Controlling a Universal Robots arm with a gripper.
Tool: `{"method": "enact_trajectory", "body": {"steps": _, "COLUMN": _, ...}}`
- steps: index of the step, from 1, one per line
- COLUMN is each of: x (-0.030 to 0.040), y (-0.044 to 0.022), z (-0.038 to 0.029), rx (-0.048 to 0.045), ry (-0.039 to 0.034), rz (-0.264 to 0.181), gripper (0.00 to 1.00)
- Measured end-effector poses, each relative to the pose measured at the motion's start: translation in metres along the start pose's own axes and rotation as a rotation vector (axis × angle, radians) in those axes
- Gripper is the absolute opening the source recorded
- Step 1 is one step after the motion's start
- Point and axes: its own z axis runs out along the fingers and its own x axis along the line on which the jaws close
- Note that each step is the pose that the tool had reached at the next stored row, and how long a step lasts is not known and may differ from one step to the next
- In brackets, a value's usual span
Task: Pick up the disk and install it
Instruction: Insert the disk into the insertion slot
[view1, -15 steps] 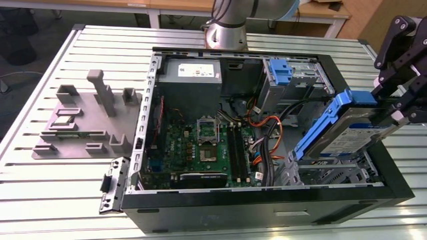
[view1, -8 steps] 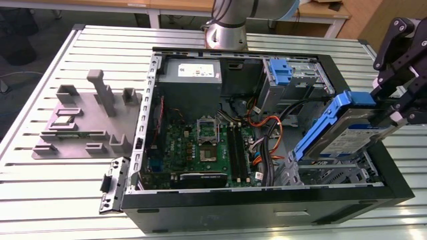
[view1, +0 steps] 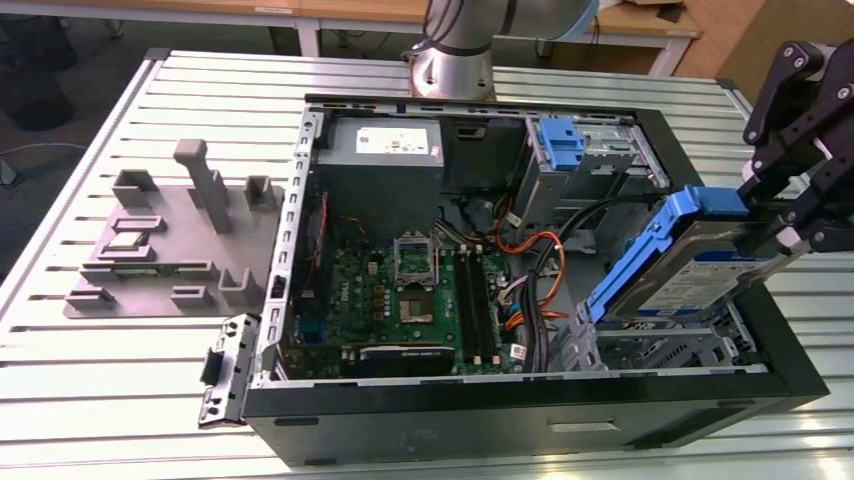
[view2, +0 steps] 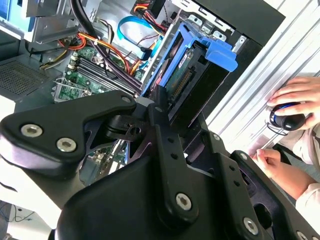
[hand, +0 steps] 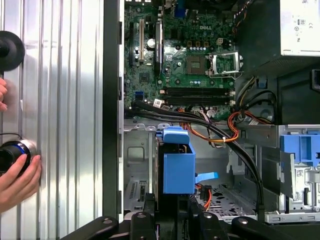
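The gripper (view1: 782, 226) is closed narrow on the disk (view1: 701, 265), clamping its upper end; in the first wrist view its black fingers (hand: 142, 222) sit on either side of the disk's blue bracket; in the second wrist view one finger (view2: 161, 107) lies against the disk's edge.

The disk hangs tilted over the open computer case (view1: 534, 405), at the exterior view's right; its lower end dips toward the metal drive cage (view1: 654, 350), its upper end rises above the case wall.

Just beside the lower end run orange and black cables (view1: 534, 265); further into the case lie the green circuit board (view1: 400, 290) and the grey power box (view1: 380, 150); another blue bracket (view1: 561, 140) sits in a bay at the far corner.

On the slatted counter (view1: 107, 385), at the exterior view's left, stands a grey fixture (view1: 174, 240), right beside the case.

A person's hand (hand: 17, 182) rests on the counter outside the case wall, touching a round black object (hand: 10, 152).
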Motion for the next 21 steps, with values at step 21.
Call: {"method": "enact_trajectory", "body": {"steps": 21, "x": 0.0013, "y": -0.0008, "z": 0.0209, "rx": 0.0002, "ry": 0.0000, "rz": 0.000, "gripper": 0.35}}
